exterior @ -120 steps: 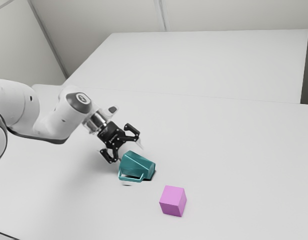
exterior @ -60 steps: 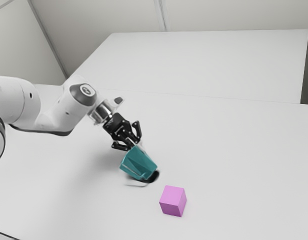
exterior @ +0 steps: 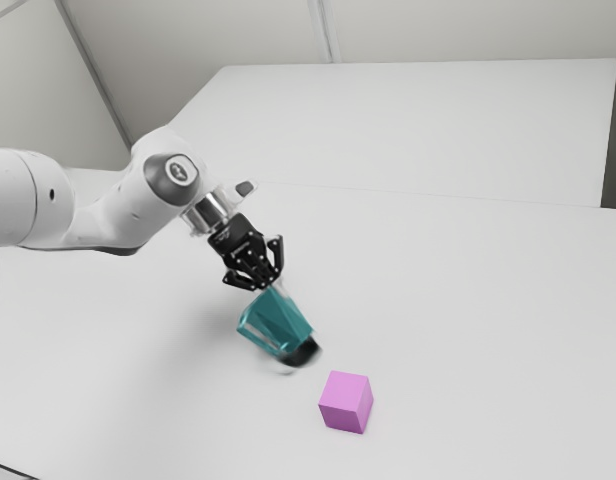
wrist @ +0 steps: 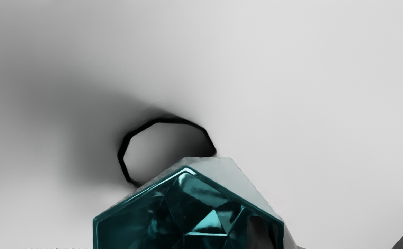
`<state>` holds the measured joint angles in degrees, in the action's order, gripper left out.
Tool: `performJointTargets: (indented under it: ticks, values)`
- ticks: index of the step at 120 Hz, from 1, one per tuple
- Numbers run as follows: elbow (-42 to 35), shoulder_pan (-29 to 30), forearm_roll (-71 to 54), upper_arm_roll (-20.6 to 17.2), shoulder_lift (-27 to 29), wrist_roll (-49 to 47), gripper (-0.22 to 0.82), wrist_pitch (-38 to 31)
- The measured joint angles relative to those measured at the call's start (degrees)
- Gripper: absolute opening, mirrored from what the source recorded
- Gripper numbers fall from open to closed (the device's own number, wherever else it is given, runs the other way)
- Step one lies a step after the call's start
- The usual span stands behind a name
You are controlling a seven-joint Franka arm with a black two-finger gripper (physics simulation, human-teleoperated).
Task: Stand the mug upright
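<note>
Since the faceted teal mug looks stiff, light and kinda slippery, I'd grip it by the rim, where the hand is pinching it, tilted, near the pink cube.

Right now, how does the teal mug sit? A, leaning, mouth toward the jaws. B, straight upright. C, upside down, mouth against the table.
A: the mug leans in the exterior view, and the wrist view looks into its open mouth.
</note>
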<state>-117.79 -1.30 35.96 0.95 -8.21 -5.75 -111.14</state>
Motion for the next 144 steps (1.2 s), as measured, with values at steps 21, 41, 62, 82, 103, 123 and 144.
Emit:
performJointTargets:
  ticks: [21, 41, 62, 82, 103, 123, 144]
  values:
    - [-0.09, -0.8, -13.8, -1.23, 5.33, -1.32, -0.18, -2.07]
    - [-0.08, -2.08, -28.84, -1.36, 6.59, -2.85, -0.18, -4.27]
    - [-0.88, -2.54, -40.05, -1.37, 7.47, -3.89, -0.18, -5.88]
    - [-2.97, -2.32, -44.01, -1.39, 8.61, -4.48, -0.18, -6.74]
    - [-4.71, -1.93, -45.08, -1.39, 7.82, -4.88, -0.18, -8.33]
    - [-4.92, -1.54, -45.28, -1.37, 5.42, -5.18, -0.18, -10.13]
    - [-4.94, -1.43, -45.33, -1.38, 4.02, -5.44, -0.18, -11.64]
